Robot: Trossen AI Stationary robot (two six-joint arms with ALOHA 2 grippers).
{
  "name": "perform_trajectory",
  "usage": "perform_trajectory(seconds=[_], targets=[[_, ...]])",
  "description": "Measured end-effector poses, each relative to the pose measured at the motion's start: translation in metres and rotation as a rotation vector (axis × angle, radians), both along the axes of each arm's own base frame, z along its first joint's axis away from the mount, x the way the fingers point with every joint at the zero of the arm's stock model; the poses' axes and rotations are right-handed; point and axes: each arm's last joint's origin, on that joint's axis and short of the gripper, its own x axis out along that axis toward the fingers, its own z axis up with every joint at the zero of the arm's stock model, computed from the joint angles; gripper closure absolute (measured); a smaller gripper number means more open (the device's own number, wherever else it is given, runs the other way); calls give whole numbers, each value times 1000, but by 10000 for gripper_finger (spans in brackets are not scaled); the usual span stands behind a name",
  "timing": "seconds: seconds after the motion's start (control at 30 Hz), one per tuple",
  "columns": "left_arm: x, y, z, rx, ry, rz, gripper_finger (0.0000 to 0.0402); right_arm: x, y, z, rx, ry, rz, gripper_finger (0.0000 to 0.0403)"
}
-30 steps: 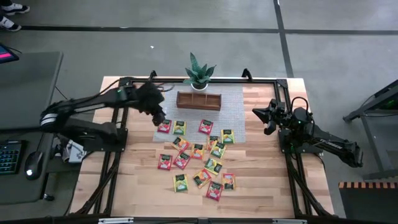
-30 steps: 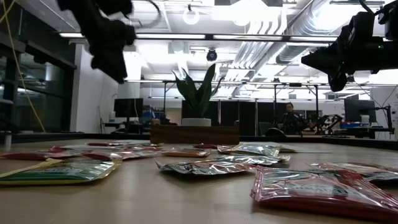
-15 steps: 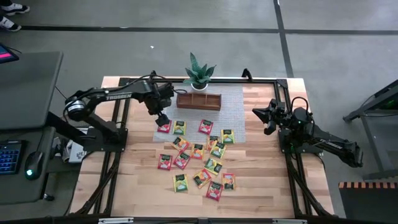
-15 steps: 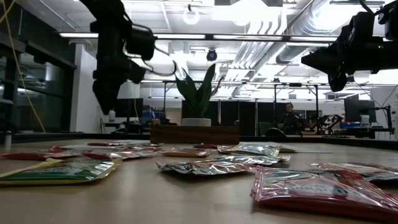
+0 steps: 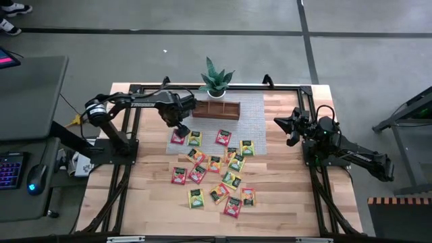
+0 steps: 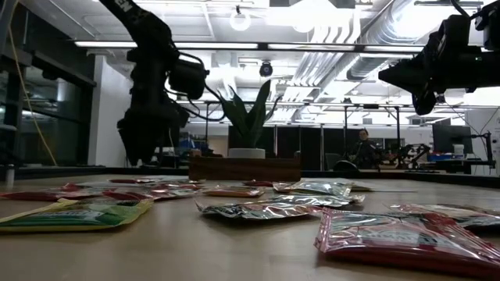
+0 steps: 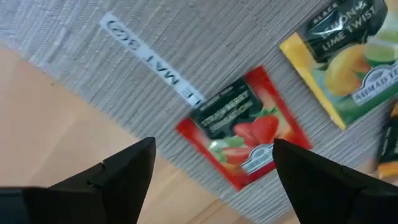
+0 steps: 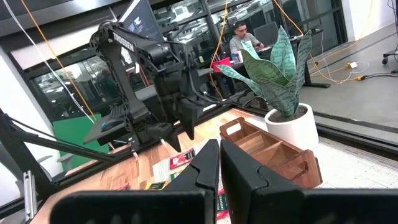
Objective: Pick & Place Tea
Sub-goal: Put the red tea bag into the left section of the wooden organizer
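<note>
Left gripper [image 5: 181, 129]: I had lowered it towards the red tea packet. It hung just above the red tea packet [image 7: 244, 135], jaws wide open, holding nothing.
Red tea packet: it lay flat at the corner of the grey mat [image 5: 253, 108], same spot as before.
Other tea packets [image 5: 216, 175]: they stayed spread out on the mat and the wooden table [image 5: 290, 202].
Tray [image 5: 216, 109]: it sat just beside the plant [image 5: 216, 79], not moved.
Right gripper [image 5: 277, 122]: it waited at the right side like before, jaws shut, holding nothing.
</note>
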Motion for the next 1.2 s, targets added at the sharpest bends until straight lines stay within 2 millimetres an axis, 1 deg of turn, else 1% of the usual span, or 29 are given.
perform_trajectory(seconds=[0.3, 0.57, 0.87, 0.93, 1.2], targets=[[4, 2, -15, -26, 49, 71, 83, 0, 0, 0, 0, 0, 0, 391], [9, 4, -25, -57, 38, 95, 83, 0, 0, 0, 0, 0, 0, 391], [9, 5, -25, -42, 33, 116, 83, 0, 0, 0, 0, 0, 0, 391], [9, 5, -26, -43, 35, 116, 83, 0, 0, 0, 0, 0, 0, 391], [-1, 0, -41, -39, 42, 136, 83, 0, 0, 0, 0, 0, 0, 391]])
